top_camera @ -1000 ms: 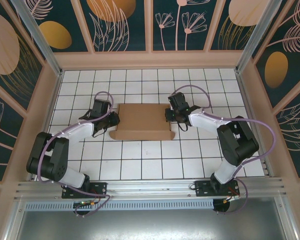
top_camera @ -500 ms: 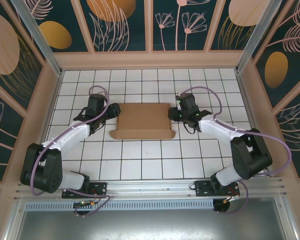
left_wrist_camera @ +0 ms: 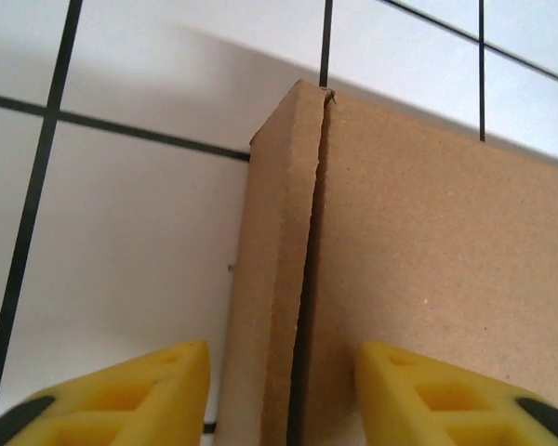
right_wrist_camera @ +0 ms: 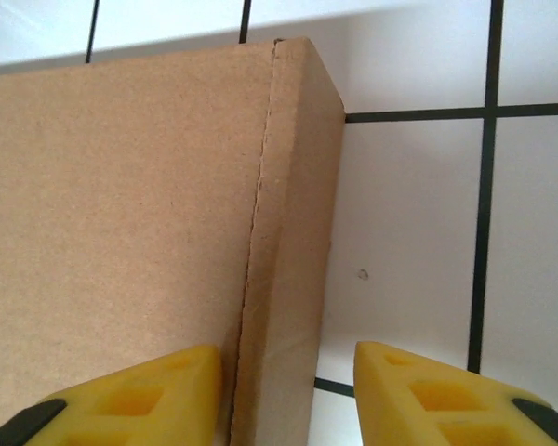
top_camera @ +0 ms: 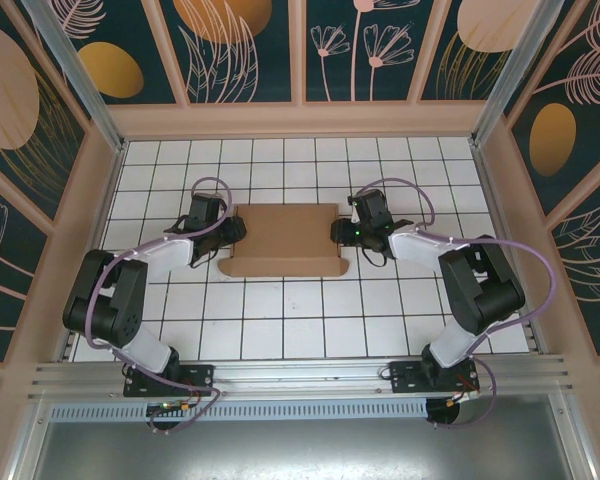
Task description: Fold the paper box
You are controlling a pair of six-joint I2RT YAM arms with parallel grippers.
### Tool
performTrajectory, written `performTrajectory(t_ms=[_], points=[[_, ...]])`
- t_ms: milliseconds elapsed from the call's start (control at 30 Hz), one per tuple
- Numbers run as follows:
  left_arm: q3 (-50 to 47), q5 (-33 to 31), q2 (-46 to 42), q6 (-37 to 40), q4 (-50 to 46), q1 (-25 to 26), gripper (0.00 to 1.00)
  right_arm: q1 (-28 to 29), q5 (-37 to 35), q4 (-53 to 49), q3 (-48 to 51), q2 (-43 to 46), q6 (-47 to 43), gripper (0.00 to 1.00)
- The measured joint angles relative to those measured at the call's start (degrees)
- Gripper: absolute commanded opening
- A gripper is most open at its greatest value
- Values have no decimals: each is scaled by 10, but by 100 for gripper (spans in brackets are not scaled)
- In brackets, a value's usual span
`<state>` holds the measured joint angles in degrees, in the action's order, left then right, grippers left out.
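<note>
Near edge: both arm bases (top_camera: 170,378) sit bolted, arms reaching in over the white gridded table (top_camera: 280,320). Mid-table: the paper box (top_camera: 285,240) lies flat, a brown rectangle flaring slightly at its near corners. The left gripper (top_camera: 232,230) is at its left end and the right gripper (top_camera: 337,232) at its right end, each with yellow fingers (left_wrist_camera: 121,395) (right_wrist_camera: 456,395) parted astride an upright side wall, gaps showing, nothing clamped. Far: tiles run to the patterned back wall (top_camera: 300,50).
</note>
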<state>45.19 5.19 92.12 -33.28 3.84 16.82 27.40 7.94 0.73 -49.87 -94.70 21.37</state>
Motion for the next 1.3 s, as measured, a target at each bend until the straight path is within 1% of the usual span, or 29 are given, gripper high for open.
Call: performTrajectory(t_ms=[100,233,333,467,567,633,733,800,867,1000,1133,1200,1300], points=[[0,7,11,-2,27,0,33,-3,15,23,12,0,7,39],[6,17,22,0,41,-4,34,-5,26,34,18,1,15,41],[27,23,35,9,30,-6,33,-4,19,26,21,11,12,48],[59,28,46,33,-8,-6,33,14,-26,-9,25,50,-16,52],[74,27,49,51,-35,-6,33,30,-79,-19,25,105,-45,51],[76,26,49,58,-41,-6,33,40,-102,-12,26,141,-73,51],[78,24,49,66,-44,-3,32,74,-109,41,51,188,-166,55],[80,22,49,71,-48,-2,32,119,-106,78,78,208,-258,59],[81,18,49,74,-52,2,32,157,-96,92,87,204,-335,61],[83,14,49,78,-56,7,32,188,-69,96,65,149,-449,67],[84,12,49,79,-57,8,32,207,-63,90,30,73,-541,70],[84,12,49,82,-58,8,32,217,-63,85,19,42,-580,71],[84,13,49,83,-58,8,30,228,-72,83,10,9,-624,69]])
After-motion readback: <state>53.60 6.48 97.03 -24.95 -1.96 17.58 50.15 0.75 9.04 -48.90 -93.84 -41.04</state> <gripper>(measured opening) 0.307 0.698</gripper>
